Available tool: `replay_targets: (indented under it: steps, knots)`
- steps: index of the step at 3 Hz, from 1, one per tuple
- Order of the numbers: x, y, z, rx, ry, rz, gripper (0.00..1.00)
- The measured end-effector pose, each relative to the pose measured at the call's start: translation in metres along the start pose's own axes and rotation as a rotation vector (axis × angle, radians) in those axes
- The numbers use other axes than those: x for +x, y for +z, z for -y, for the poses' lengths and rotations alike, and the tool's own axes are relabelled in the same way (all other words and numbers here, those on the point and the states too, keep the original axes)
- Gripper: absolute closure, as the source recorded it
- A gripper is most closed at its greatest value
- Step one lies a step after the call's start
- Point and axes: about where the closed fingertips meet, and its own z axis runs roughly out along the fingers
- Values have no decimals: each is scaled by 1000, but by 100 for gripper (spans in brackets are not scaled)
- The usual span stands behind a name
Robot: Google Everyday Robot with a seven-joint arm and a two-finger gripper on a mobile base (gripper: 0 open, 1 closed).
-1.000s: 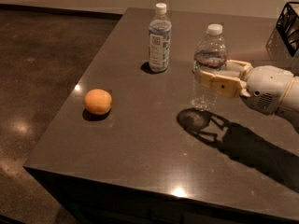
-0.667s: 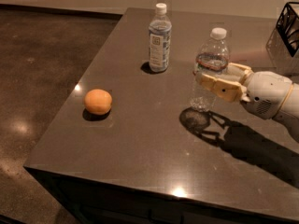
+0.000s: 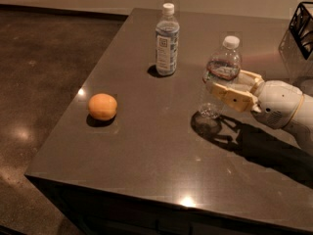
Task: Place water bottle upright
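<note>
The water bottle [image 3: 221,67], clear and ribbed with a white cap and a red-and-teal band, is held nearly upright with its top tilted a little to the right at the right of the dark table [image 3: 146,146]. Its base is just above or touching the table. My gripper [image 3: 226,84] comes in from the right and is shut on the bottle's middle. My white arm [image 3: 281,104] runs off the right edge.
A smoother bottle [image 3: 167,40] with a white-blue label stands upright at the back centre. An orange [image 3: 102,106] lies at the left of the table. A black wire basket [image 3: 302,22] sits at the back right corner. The floor lies to the left.
The gripper and the water bottle have shifted slightly down and the bottle has tilted a little. The other bottle and the orange have not moved.
</note>
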Motion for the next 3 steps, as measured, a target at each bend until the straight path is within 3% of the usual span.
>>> replay_targets:
  steps: [1, 3]
  knots:
    - [6, -1, 3, -8, 2, -6, 83]
    - [13, -2, 5, -22, 0, -9, 36]
